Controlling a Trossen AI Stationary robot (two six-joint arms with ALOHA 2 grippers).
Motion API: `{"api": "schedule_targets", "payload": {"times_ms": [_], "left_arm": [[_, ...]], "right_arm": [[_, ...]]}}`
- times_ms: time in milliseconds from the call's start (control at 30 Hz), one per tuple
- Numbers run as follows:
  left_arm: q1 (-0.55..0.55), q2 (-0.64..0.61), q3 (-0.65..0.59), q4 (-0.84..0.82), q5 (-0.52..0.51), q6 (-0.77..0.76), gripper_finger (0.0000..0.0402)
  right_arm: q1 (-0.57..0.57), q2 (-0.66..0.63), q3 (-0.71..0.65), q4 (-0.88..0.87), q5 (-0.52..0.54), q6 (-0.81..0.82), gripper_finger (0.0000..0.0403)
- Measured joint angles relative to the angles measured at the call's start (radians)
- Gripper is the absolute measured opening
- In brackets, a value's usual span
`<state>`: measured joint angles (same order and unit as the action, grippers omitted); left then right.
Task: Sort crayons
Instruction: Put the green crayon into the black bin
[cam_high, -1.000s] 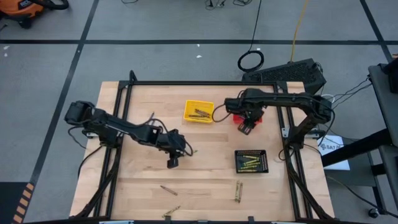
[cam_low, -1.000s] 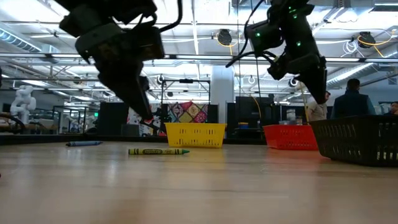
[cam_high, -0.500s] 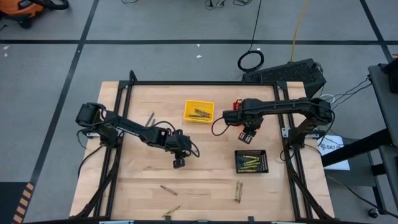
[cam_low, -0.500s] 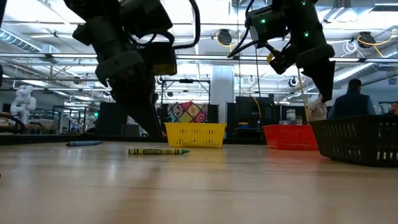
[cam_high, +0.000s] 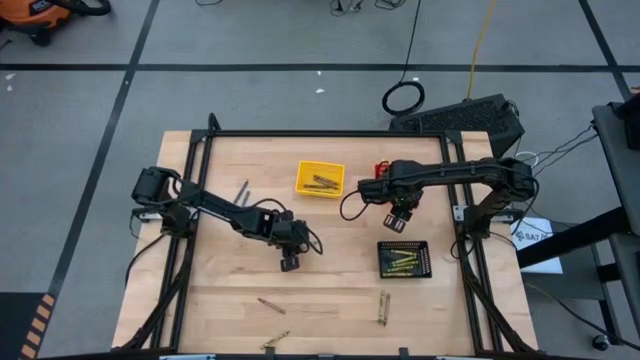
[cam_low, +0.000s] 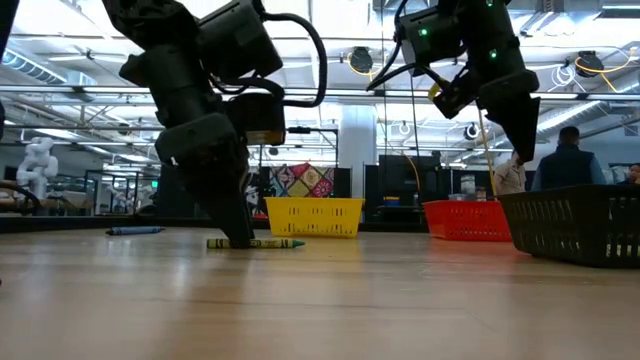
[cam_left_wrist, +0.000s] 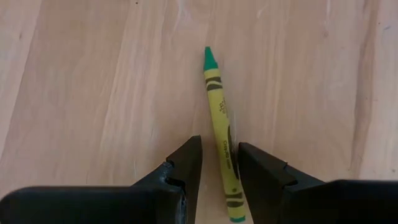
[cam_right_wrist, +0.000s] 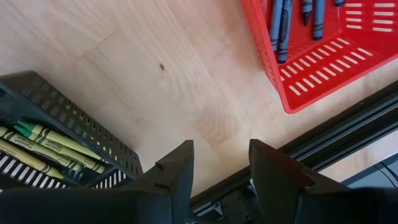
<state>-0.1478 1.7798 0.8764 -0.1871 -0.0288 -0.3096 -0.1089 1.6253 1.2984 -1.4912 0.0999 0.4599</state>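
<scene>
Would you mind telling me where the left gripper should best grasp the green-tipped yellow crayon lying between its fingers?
Probably on the paper-wrapped barrel near the flat end, coming straight down from above. The crayon lies flat on the bare table, slightly angled, and the open left gripper already straddles that end. Closing across the thin barrel suits its round shape; the tapered green tip would likely slip.

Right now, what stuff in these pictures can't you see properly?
- Low view: the left gripper covers part of the yellow-green crayon.
- High view: the loose crayons near the table's front edge are too small to tell colours.
- Right wrist view: the red basket and black basket run off the edges, so their crayons can't be counted.
</scene>
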Motion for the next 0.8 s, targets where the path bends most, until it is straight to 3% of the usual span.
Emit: {"api": "schedule_targets", "payload": {"times_ms": [200,467,800], "left_arm": [[0.001,0.021,0.002,-0.007,0.001,0.012,0.0100],[0.002,0.024,0.000,-0.013,0.019,0.042,0.0010],[0.002,-0.014,0.010,-0.020,0.033,0.091,0.0004]], "right_arm": [[0.000,0.000,0.000,0.026,-0.001,0.000,0.0141],[0.000,0.000,0.000,0.046,-0.027,0.000,0.0141],[0.000,0.000,0.000,0.172,-0.027,0.034,0.0141]]}}
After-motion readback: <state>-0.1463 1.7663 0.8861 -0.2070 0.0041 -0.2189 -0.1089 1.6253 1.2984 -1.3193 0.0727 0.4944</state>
